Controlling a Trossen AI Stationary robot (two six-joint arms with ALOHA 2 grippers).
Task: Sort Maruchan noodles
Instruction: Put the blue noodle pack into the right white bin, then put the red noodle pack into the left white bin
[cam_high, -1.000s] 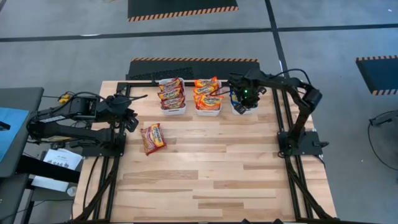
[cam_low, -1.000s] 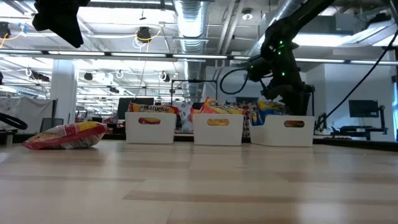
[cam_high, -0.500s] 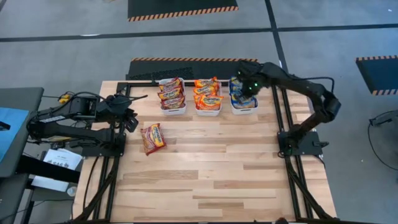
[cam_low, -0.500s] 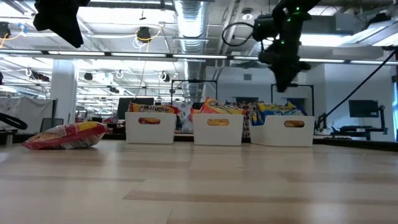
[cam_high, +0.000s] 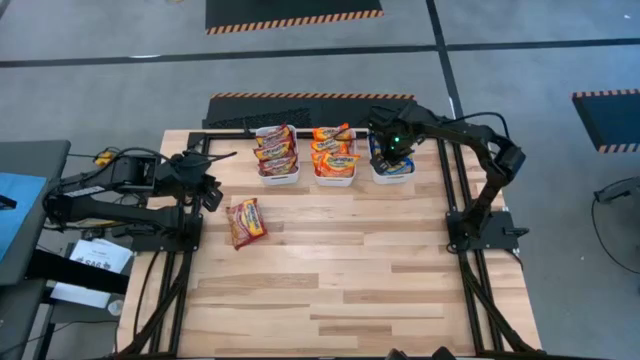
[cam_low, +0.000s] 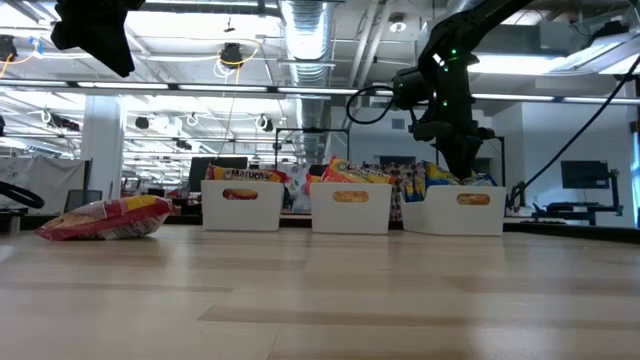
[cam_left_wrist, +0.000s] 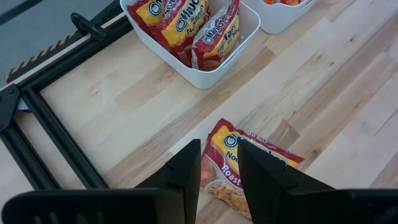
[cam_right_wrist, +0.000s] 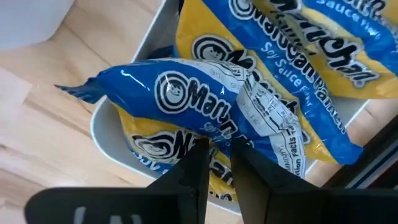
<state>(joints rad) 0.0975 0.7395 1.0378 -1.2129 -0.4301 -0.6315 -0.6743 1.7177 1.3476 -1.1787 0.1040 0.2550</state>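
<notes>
High view: maroon packet (cam_high: 245, 221) seemingly lies lengthwise toward bins.

Industrial lab — exposed ceiling ducts (cam_low: 305, 25), hazard-striped floor mats (cam_high: 293, 14).

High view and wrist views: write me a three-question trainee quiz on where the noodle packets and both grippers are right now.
1. True or false: the maroon packet on the bare table lies inside a bin.
2. Which bin does the right gripper hang over? A) maroon bin B) orange bin C) blue bin
3. Fill in: the left gripper waits near the table's ____ edge, its narrowly parted fingers empty.

Key
1. False: it lies loose on the wood, apart from all three bins.
2. C: the right wrist view shows it just above a blue packet that tilts on the pile.
3. Left.
</notes>
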